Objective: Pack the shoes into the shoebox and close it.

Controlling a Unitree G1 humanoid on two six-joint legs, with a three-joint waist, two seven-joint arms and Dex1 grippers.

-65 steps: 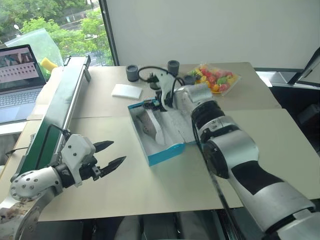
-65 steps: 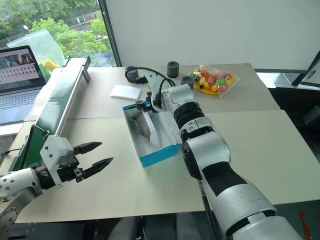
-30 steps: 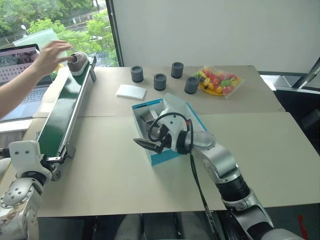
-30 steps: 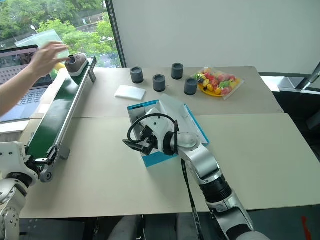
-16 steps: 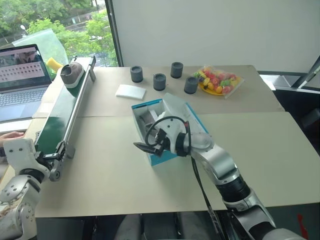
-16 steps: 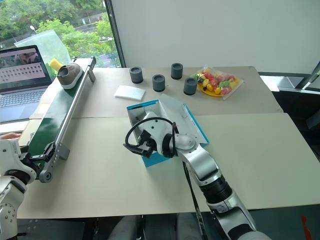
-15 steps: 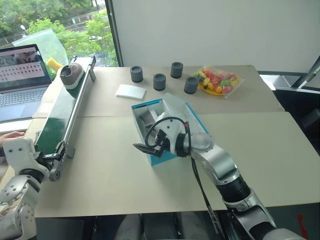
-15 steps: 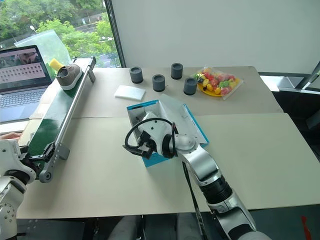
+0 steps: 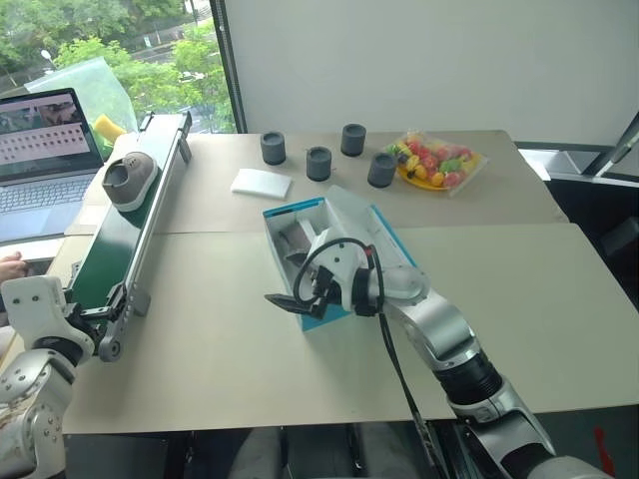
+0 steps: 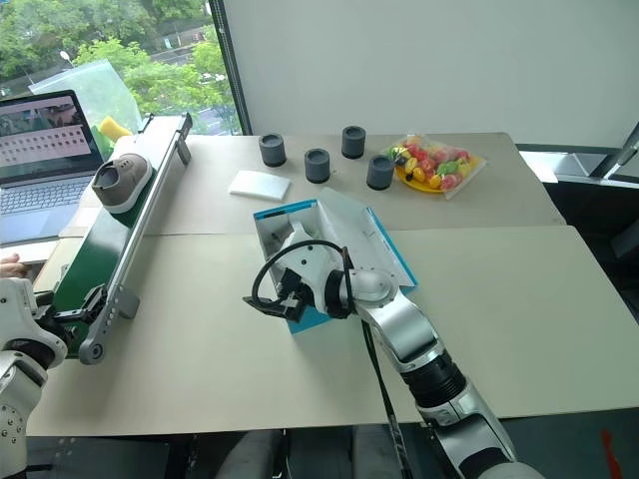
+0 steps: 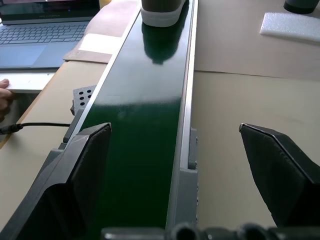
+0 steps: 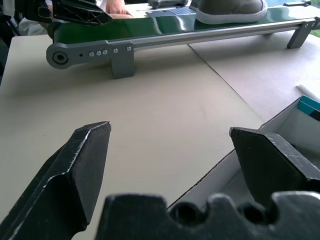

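Shoebox (image 9: pixel 329 311) first: in the left eye view we see the blue box, lid open, sitting at the centre of the frame on the tan worktop (image 9: pixel 499 269). One grey shoe (image 9: pixel 298 242) lies inside it toward the far end. The second shoe (image 9: pixel 128 181) rides on the green conveyor belt (image 9: pixel 110 244) at the upper left of the frame, with a laptop (image 9: pixel 45 150) beyond it at the left edge. Our right hand (image 9: pixel 285 301) hangs at the near left corner of the box, its two black fingers spread and empty. Dark grey cylinders (image 9: pixel 319 163), a flat white pad (image 9: pixel 261 183) and a plate of coloured toy fruit and vegetables sit across the upper middle of the frame.

In the right eye view the same layout repeats, and our left arm's white wrist (image 10: pixel 18 304) shows at the lower left, by the near end of the belt.

In the left wrist view our left hand (image 11: pixel 177 135) has its fingers (image 11: pixel 277 165) set wide apart, straddling the belt's near end, nothing between them; the shoe's white sole shows at the top centre.

In the right wrist view the right hand's fingers (image 12: pixel 82 170) stand wide open over bare worktop, the box's white inner wall at lower right, the belt and shoe along the top.
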